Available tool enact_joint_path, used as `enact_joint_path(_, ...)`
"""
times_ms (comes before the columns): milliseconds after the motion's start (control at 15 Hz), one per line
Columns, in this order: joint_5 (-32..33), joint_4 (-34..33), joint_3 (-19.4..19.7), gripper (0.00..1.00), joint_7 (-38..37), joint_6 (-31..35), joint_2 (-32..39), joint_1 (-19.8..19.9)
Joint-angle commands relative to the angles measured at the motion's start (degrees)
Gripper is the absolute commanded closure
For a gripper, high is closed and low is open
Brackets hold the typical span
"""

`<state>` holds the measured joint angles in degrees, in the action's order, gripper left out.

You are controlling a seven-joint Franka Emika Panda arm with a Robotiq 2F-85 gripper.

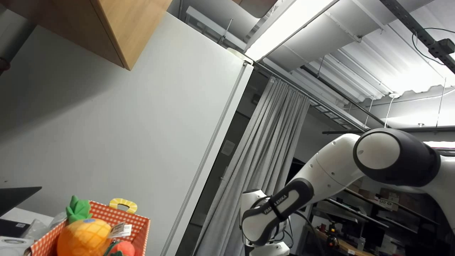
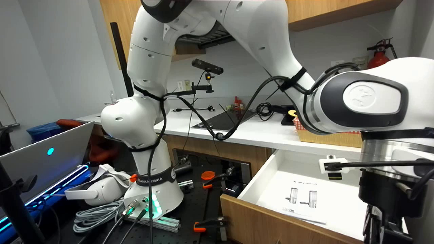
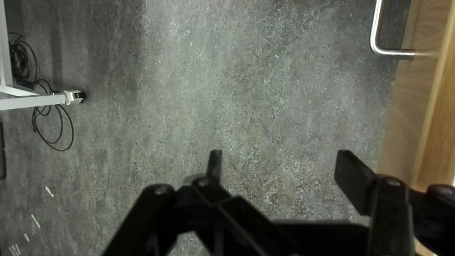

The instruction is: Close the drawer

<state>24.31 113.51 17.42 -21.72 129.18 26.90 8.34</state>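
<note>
The drawer (image 2: 261, 223) stands open in an exterior view, with a wooden front and a white inside. A printed sheet (image 2: 301, 201) lies in it. In the wrist view the drawer front (image 3: 408, 117) runs down the right side, and its silver bar handle (image 3: 374, 33) shows at the upper right. My gripper (image 3: 277, 156) is open and empty, pointing down over the grey floor in front of the drawer. Its right finger overlaps the drawer front in the picture; I cannot tell whether they touch. The fingertips are cut off or hidden in both exterior views.
A white counter (image 2: 281, 137) overhangs the drawer and carries a checkered basket (image 1: 142, 231) of soft toys. Orange-tipped clamps (image 2: 212, 223) sit beside the drawer on the robot's black base table. A white metal frame (image 3: 32, 101) and loose cables (image 3: 53, 142) are at the floor's left.
</note>
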Motion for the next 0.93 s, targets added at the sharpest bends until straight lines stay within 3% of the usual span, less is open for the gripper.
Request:
enact_joint_path(0, 0.86, -0.89, 0.72, 0.50, -0.48, -0.06, 1.54, -0.90)
enact_joint_path(400, -3.46, -0.47, -1.09, 0.96, 1.75, -3.29, 2.59, -0.06)
enact_joint_path(467, -5.37, -0.64, -1.81, 1.00, 2.94, -4.72, 2.73, 0.44)
enact_joint_path(867, -15.50, -1.01, -4.66, 1.00, 7.13, -14.02, 2.23, 1.49)
